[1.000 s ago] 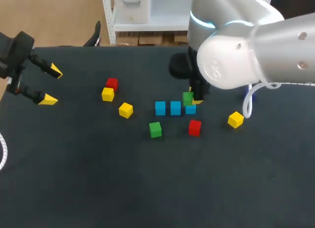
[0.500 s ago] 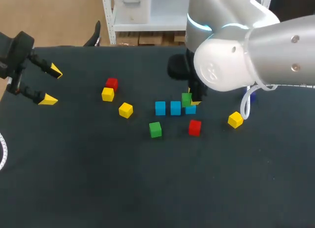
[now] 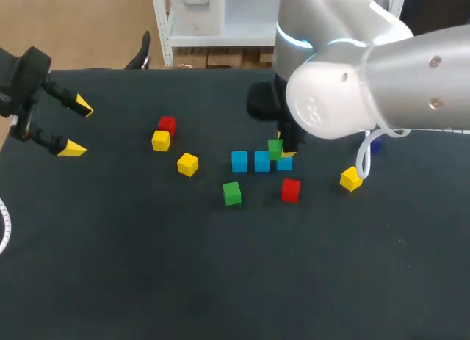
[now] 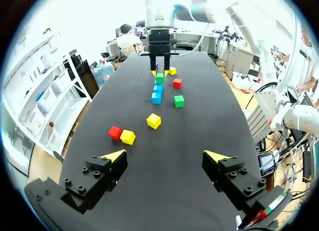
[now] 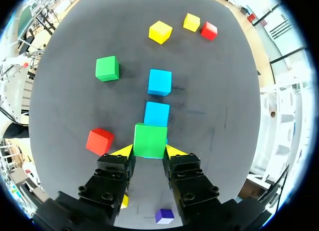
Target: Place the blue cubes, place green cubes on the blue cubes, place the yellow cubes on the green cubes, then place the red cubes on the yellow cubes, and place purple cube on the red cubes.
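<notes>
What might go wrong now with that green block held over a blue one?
The small green cube in the right end effector looks off-centre over the blue cube beneath, so it may tip off on release. The middle blue cube sits close and could get nudged.

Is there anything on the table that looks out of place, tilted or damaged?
Nothing stands out. The right hand holds a green cube level over the end blue cube. Nothing else looks tilted or broken.
</notes>
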Available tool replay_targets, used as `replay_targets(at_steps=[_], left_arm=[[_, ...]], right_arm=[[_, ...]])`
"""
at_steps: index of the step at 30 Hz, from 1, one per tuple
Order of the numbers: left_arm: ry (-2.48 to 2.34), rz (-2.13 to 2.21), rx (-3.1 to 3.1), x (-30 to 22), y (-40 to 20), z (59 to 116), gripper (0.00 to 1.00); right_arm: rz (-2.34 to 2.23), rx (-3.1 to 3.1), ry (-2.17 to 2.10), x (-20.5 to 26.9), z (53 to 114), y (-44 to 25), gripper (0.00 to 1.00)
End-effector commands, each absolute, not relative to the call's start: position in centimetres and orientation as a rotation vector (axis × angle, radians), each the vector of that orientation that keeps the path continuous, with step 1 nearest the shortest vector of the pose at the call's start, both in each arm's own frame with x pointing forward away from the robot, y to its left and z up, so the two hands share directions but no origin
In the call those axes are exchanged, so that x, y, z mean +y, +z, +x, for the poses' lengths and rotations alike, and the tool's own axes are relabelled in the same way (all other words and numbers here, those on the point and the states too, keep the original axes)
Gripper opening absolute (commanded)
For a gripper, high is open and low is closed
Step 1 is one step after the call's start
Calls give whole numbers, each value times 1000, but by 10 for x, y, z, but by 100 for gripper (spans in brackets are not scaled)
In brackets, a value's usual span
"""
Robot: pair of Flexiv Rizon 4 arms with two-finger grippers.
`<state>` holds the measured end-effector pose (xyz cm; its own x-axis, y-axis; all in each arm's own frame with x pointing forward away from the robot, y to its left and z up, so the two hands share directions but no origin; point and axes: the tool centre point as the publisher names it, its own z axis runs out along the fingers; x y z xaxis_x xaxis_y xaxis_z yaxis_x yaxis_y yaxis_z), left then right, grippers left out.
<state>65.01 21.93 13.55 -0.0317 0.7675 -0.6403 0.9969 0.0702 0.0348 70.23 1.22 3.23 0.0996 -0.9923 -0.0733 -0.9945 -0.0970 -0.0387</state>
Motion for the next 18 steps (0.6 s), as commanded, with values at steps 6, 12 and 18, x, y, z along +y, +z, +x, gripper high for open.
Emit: replay_targets(at_steps=[6, 12, 18], left_arm=[[-598, 1750, 1848, 220, 135, 651, 100], [-598, 1750, 1848, 220, 135, 651, 100], [-598, 1750, 1848, 220, 135, 651, 100]], right_arm=[[-2271, 2067, 45, 12, 705, 31, 0], [-2271, 2068, 49, 13, 706, 29, 0], [-2271, 2073, 52, 12, 706, 28, 0]])
